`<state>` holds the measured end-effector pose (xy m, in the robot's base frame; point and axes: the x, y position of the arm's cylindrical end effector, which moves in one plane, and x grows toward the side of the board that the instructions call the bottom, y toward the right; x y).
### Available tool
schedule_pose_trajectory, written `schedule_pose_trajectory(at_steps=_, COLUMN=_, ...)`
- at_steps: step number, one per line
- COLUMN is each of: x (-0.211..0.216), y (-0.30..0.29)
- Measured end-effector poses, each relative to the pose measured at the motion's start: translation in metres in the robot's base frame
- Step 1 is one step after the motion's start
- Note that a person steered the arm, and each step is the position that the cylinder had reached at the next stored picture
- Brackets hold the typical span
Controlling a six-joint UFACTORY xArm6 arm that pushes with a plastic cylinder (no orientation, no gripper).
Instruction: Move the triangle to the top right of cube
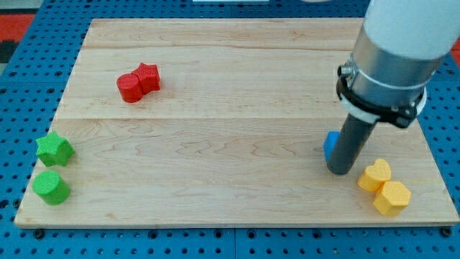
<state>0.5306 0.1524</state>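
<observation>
My tip (340,171) rests on the wooden board (230,129) at the view's right. A blue block (330,144) shows just to the left of the rod, touching it or nearly so. Most of it is hidden behind the rod, so I cannot make out its shape. No other blue block shows. A yellow heart-shaped block (375,175) lies just to the right of my tip, a small gap apart.
A yellow hexagon block (392,197) touches the yellow heart at its lower right, near the board's bottom right corner. Two red blocks (139,82) touch each other at the upper left. A green star (54,149) and a green cylinder (51,187) sit at the left edge.
</observation>
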Motion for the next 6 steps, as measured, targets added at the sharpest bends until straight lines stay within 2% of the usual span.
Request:
schedule_pose_trajectory(at_steps=2, x=-0.041, y=0.007)
schedule_pose_trajectory(at_steps=3, x=-0.027, y=0.005)
schedule_pose_trajectory(at_steps=4, x=0.011, y=0.008)
schedule_pose_trajectory(at_steps=5, x=0.006, y=0.042)
schedule_pose_trajectory(at_steps=6, x=-0.034, y=0.046)
